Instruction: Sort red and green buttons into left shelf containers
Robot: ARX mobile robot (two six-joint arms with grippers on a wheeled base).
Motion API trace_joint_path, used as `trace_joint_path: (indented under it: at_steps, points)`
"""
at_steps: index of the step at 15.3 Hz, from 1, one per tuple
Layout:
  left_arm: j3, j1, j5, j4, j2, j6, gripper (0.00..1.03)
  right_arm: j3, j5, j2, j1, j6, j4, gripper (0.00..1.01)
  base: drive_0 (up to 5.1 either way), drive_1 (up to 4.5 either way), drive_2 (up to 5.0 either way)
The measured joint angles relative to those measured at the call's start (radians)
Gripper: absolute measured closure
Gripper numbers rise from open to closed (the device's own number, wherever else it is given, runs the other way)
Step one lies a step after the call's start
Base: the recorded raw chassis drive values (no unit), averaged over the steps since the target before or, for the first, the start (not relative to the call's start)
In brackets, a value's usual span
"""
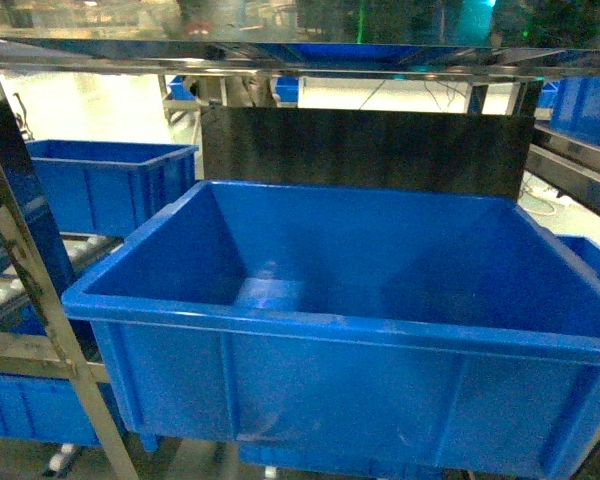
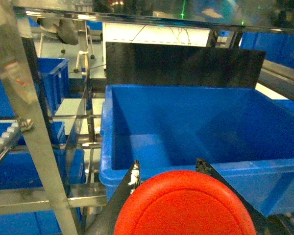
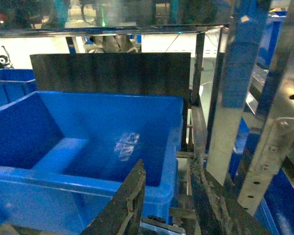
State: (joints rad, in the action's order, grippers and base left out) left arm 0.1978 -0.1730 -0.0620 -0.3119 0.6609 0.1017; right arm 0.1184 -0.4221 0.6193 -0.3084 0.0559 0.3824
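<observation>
On the left: left tool (image 2: 169,171) grips the red button (image 2: 183,205), held just short of the blue bin's (image 2: 108,174) near rim.
Centre: the bin's floor looks bare; nothing sorted yet, by my judgement.
Right: right tool (image 3: 166,188) has its fingers closed on something, carrying it.
Left to do: drop red; green button unseen.

The head camera faces the big blue bin (image 1: 360,300) squarely, close, slanting down. The left wrist camera looks forward over its near rim from about seven o'clock; the right wrist from five. All share that bin.
</observation>
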Motion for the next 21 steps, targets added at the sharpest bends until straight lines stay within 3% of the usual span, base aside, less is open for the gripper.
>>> trace_joint_path:
  at_steps: [10, 14, 21]
  points:
    - [0.000, 0.003, 0.006, 0.001, 0.000, 0.000, 0.75, 0.000, -0.002, -0.001, 0.000, 0.000, 0.007, 0.75, -3.2, 4.98, -1.5]
    - [0.000, 0.003, 0.003, 0.005, 0.000, 0.000, 0.75, 0.000, -0.001, 0.000, 0.000, 0.000, 0.007, 0.75, 4.8, -2.56, -2.6]
    - [0.000, 0.000, 0.002, 0.003, -0.001, 0.000, 0.75, 0.000, 0.001, 0.000, 0.000, 0.000, 0.003, 0.75, 0.0, 0.00, 0.0]
